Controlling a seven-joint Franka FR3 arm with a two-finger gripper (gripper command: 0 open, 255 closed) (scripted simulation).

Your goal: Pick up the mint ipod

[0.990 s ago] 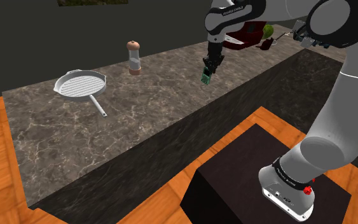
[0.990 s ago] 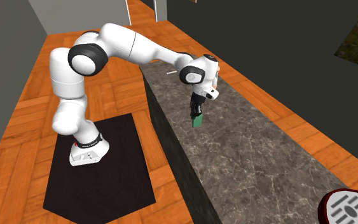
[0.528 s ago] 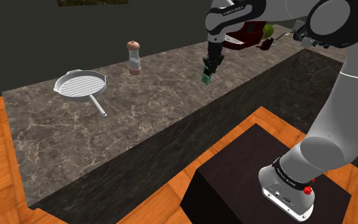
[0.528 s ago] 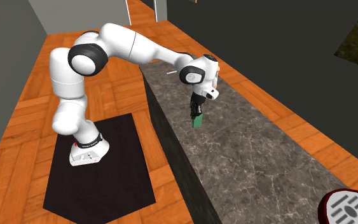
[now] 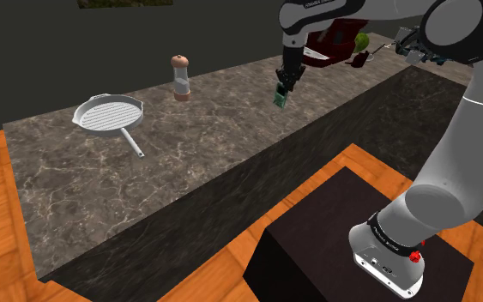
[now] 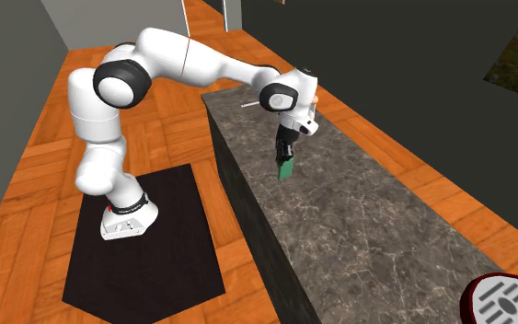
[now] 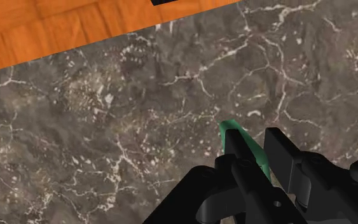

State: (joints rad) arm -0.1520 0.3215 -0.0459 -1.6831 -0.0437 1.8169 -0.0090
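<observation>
Green ipod [image 5: 279, 100]: pinched upright, hanging above counter (edge-on in wrist view)
Gripper [image 5: 280, 89]: clenched on ipod
Marble counter [image 5: 205, 159]: grill pan [image 5: 108, 113], pepper mill [image 5: 179, 77] well apart

Hand [image 5: 280, 88] with its green ipod [image 5: 278, 100] hangs clear above the desk [image 5: 196, 163], bare marble all round below. Grinder [image 5: 180, 77] and grill pan [image 5: 108, 114] stand well off; a red item [image 5: 327, 45] crowds the far end.

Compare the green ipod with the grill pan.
The ipod is green; the grill pan is pale grey. The ipod hangs clasped in the gripper above the counter; the grill pan lies flat on it. The ipod is much smaller.
</observation>
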